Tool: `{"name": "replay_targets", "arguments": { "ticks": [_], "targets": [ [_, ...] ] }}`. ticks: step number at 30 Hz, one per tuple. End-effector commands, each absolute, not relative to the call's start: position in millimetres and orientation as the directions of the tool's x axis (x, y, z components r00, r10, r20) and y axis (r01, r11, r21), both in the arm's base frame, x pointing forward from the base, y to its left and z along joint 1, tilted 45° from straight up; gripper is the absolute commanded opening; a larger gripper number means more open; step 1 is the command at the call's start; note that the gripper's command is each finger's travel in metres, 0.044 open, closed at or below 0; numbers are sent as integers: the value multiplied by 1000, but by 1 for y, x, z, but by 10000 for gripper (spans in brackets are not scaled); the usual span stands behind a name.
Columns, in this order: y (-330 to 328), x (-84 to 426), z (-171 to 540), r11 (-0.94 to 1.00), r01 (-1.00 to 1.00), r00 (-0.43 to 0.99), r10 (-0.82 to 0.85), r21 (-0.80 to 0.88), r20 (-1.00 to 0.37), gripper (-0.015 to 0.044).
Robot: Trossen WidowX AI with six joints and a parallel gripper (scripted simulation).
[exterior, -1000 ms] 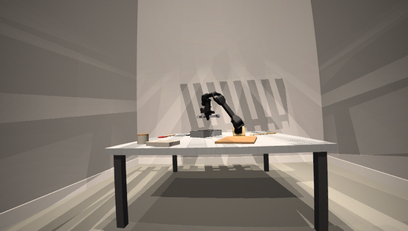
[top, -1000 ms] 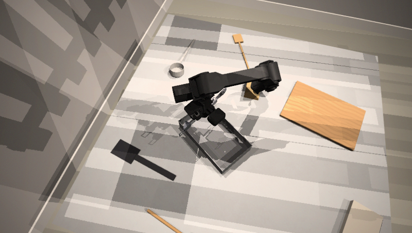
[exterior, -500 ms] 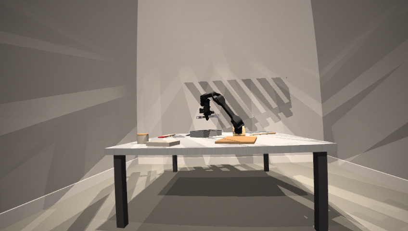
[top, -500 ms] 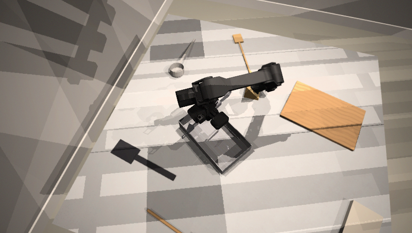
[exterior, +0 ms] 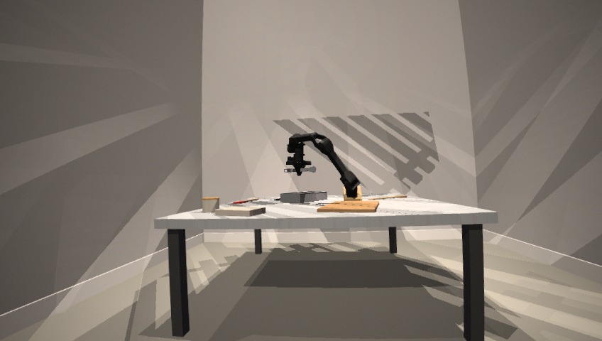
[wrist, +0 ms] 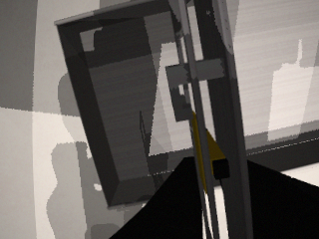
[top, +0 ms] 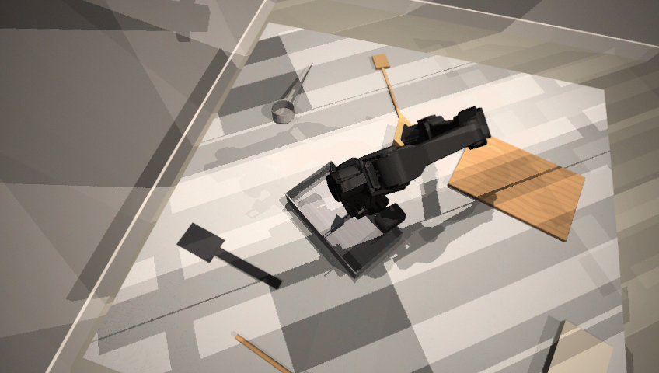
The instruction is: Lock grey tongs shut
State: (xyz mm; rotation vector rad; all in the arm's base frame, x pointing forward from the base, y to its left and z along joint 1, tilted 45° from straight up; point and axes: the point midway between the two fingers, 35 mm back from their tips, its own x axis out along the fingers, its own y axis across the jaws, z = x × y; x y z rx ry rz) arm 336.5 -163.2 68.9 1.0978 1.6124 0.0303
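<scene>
The grey tongs [top: 337,223] [exterior: 312,169] [wrist: 234,115] hang in the air above the roasting tin [top: 319,234] [exterior: 291,197] [wrist: 86,115]. They lie about level in the exterior view, with one end on each side of the fingers. My gripper [exterior: 299,172] [wrist: 205,165] points down and is shut on the tongs. In the wrist view their two long arms run close side by side between the black fingers, with a narrow gap showing. Whether the hinge is locked cannot be seen. The wooden board [top: 531,193] [exterior: 350,206] lies to the right of the tin.
A dark spatula [top: 200,241] lies left of the tin. A round cup with a thin handle [top: 283,112] and a wooden utensil [top: 380,61] lie at the back. A wooden stick [top: 263,353] and a pale block [top: 584,346] [exterior: 241,211] are at the front. A canister [exterior: 210,205] stands beside the block.
</scene>
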Motion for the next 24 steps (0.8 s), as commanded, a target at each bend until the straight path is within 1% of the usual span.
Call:
{"name": "replay_targets", "arguments": {
  "ticks": [1,12,24],
  "targets": [
    [-146,340,86,544,649,73,651,531,-756,-150],
    [-90,343,138,480,718,95,650,504,-754,-150],
    [-29,329,187,403,778,113,665,482,-738,-150]
  ]
}}
